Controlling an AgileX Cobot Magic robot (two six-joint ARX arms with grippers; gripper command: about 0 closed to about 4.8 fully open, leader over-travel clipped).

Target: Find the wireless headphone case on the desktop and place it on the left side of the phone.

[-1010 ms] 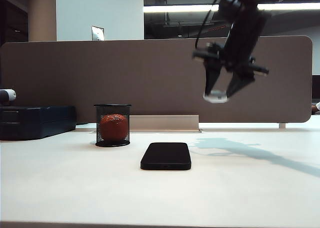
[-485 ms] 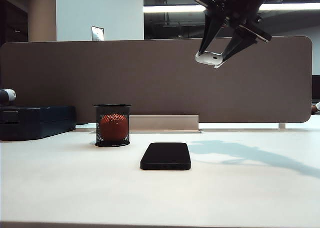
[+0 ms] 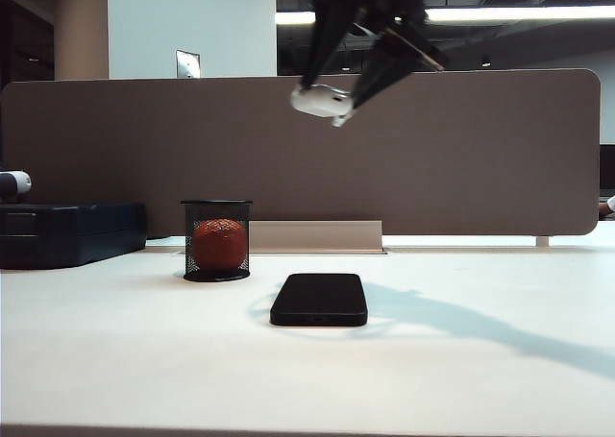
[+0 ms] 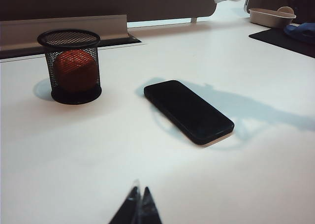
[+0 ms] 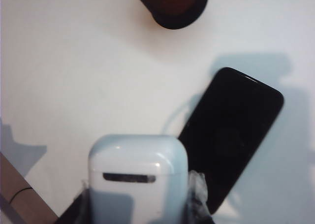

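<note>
While the left claw (image 4: 138,207) rests together low over the bench (image 3: 125,360), the right claw (image 3: 332,99), clamped on the wireless headphone case (image 3: 320,101), holds it high above the phone (image 3: 319,300), so the carry is in hand and a descent to the phone's left seems due.

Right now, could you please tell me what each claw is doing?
Left claw: shut, empty, low over the desktop.
Right claw: shut on the wireless headphone case, high above the phone.

The case (image 3: 320,101) is glossy white with a dark slot, gripped in the black right pincer (image 3: 332,99). The phone (image 3: 319,299) is plain glossy black. The worktop (image 3: 461,379) is matte white, crossed by grey shadow. A black mesh cup (image 3: 216,240) shows a fine grid pattern around an orange-red ball (image 3: 218,244). The box (image 3: 67,231) is dark blue; the partition (image 3: 480,168) is taupe. The left pincer (image 4: 137,209) is black.
</note>
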